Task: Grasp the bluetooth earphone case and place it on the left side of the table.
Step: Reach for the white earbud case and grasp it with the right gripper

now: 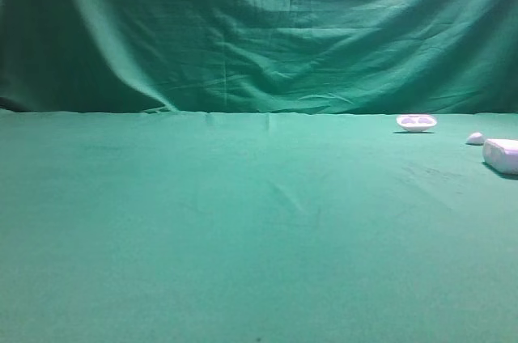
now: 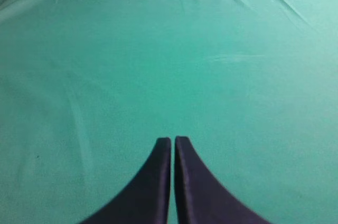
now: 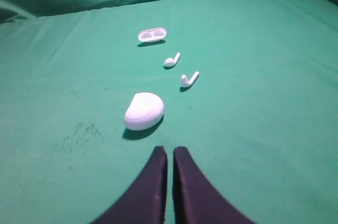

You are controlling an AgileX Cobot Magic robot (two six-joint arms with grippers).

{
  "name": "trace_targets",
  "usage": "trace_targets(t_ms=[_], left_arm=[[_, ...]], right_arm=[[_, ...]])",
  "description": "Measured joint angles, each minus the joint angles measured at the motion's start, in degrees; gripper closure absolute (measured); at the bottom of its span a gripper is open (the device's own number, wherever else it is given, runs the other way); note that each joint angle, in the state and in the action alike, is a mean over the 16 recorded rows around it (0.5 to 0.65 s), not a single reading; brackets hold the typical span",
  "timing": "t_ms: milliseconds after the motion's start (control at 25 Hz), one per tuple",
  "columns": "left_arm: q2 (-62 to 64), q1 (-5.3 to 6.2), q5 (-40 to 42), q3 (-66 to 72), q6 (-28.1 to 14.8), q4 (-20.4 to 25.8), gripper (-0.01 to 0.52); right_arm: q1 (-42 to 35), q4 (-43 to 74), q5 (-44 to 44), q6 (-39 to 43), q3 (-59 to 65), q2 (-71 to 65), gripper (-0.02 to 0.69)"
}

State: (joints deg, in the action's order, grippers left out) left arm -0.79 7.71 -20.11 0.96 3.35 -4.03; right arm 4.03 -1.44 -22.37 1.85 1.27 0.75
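Observation:
The bluetooth earphone case (image 3: 144, 111) is a smooth white rounded case lying on the green table (image 3: 253, 129); it also shows at the right edge of the high view, the case (image 1: 502, 154) partly cut off. My right gripper (image 3: 170, 150) is shut and empty, a short way in front of the case and slightly to its right. Over bare green cloth my left gripper (image 2: 172, 139) is shut with nothing in it. Neither arm appears in the high view.
Beyond the case lie two white earbuds (image 3: 171, 60) (image 3: 188, 80) and a shallow white tray with two hollows (image 3: 152, 35), the tray (image 1: 416, 122) also in the high view beside a small white lump (image 1: 475, 138). Green cloth backdrop (image 1: 259, 27) hangs behind.

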Motion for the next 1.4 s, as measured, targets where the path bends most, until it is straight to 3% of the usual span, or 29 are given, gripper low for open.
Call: trace_targets(t_ms=[560,1120,1240,1400], left_arm=[[0.0,0.0,0.0,0.0,0.0,0.0,0.514],[0.0,0.0,0.0,0.0,0.0,0.0,0.514],[0.0,0.0,0.0,0.0,0.0,0.0,0.514],[0.0,0.0,0.0,0.0,0.0,0.0,0.514]], right_arm=[[0.0,0.22,0.92,0.1,0.05,0.0,0.665],[0.0,-0.22,19.54,0.91,-3.68,-2.49,0.665],[0.0,-0.4,18.83,0.13,-7.85,-6.3,0.665],[0.0,-0.52,11.4,-1.28,-15.07,-14.21,0.665]])
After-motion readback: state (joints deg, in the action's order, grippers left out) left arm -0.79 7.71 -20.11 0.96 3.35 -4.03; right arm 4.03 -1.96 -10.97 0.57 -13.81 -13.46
